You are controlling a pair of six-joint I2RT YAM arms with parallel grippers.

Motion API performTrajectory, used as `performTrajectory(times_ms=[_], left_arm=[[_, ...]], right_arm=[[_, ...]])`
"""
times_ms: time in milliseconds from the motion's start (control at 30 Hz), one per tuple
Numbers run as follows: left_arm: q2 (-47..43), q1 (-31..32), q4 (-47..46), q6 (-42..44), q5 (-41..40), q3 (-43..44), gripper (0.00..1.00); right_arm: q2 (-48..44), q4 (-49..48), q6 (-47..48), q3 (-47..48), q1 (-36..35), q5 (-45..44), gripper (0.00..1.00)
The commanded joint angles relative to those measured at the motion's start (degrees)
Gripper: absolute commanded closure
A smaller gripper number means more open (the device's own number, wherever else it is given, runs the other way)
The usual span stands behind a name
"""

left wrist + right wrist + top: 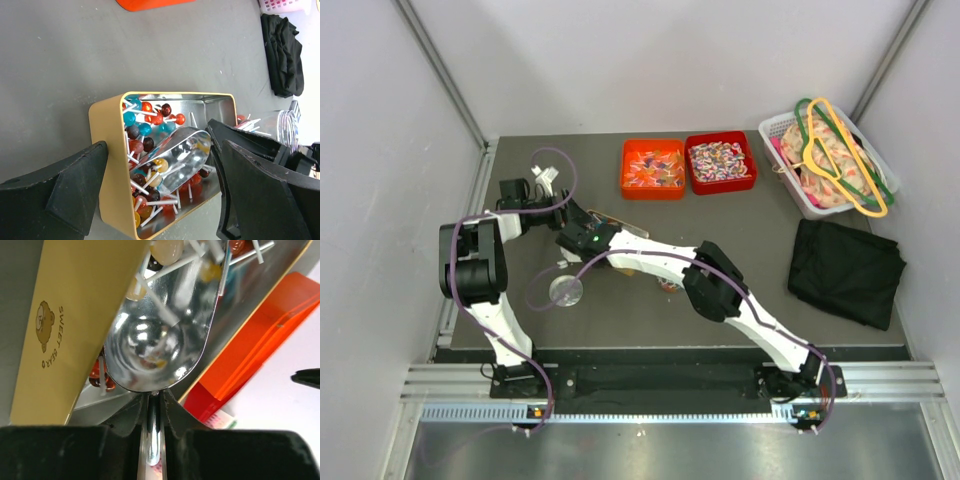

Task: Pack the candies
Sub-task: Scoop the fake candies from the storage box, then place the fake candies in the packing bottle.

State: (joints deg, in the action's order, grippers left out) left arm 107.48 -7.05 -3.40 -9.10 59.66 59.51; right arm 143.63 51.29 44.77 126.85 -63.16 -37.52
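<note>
The candies (720, 160), small wrapped sweets in mixed colours, fill a red bin at the back of the table. A gold tin (107, 165) marked "SWEET BEAR" (75, 315) holds many lollipops (145, 130). My left gripper (165, 195) is open, one finger on each side of the tin; I cannot tell whether they press on it. My right gripper (155, 397) is shut on the handle of a shiny metal scoop (160, 335). The scoop's bowl (182, 152) lies inside the tin among the lollipops. From above, both grippers meet at the left middle (582, 238) and hide the tin.
An orange bin (653, 168) stands left of the red one. A white basket (825, 160) with hangers and cloth sits at the back right, a black cloth (847, 270) in front of it. A clear round lid (565, 291) lies near the arms.
</note>
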Motion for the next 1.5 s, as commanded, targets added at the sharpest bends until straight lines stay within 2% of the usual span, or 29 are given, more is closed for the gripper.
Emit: performTrajectory(times_ms=[0, 200, 367, 567, 800, 1200, 1467], left_arm=[[-2.28, 0.37, -0.65, 0.05, 2.66, 0.35, 0.01], [-2.37, 0.37, 0.15, 1.02, 2.31, 0.52, 0.01], [-2.19, 0.28, 1.82, 2.25, 2.57, 1.58, 0.01], [-1.4, -0.24, 2.52, 1.64, 3.44, 3.24, 0.01], [-0.61, -1.65, 0.95, -2.23, 7.05, 8.87, 0.01], [-1.57, -3.05, -4.69, -9.26, 10.39, 12.21, 0.01], [-1.4, -6.4, -10.05, -15.42, 10.92, 13.79, 0.01]], right_arm=[[-4.93, 3.12, -4.16, -0.81, 1.72, 8.68, 1.0], [-8.19, 4.0, -5.4, -2.21, 4.44, 9.92, 1.0], [-11.35, 4.17, -7.24, -3.97, 5.94, 14.48, 1.0], [-14.95, 0.75, -9.27, -9.33, 6.55, 17.92, 1.0], [-18.2, -2.68, -11.2, -10.74, 8.05, 19.58, 1.0], [-22.87, -8.22, -13.22, -17.07, 8.75, 19.41, 1.0], [-29.62, -2.51, -9.1, -17.15, 8.93, 18.01, 1.0]])
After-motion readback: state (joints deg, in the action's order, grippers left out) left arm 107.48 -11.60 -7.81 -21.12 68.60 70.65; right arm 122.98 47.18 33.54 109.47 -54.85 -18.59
